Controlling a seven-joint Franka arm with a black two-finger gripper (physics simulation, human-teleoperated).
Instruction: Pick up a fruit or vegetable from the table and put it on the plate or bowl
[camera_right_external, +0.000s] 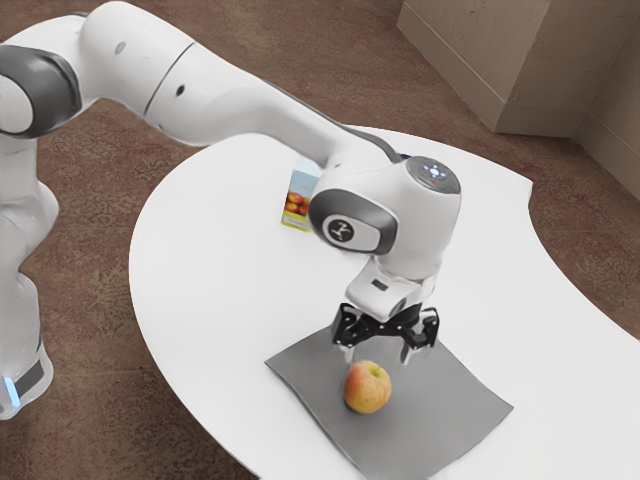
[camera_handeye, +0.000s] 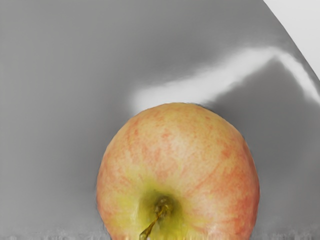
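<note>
On the mat (camera_right_external: 450, 400), the apple (camera_right_external: 367, 388) is being shown standing stem-up. Directly above it, a touch farther back, the gripper (camera_right_external: 378, 350) is being held spread, grasping nothing, so a straight descent is being called for.

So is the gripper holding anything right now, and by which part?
Nothing is held. The gripper hangs open above the apple, which sits on the grey plate.

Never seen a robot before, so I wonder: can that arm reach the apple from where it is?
Probably yes. The end effector hangs open just above the apple, which sits alone on the grey mat, nothing between them.
</note>
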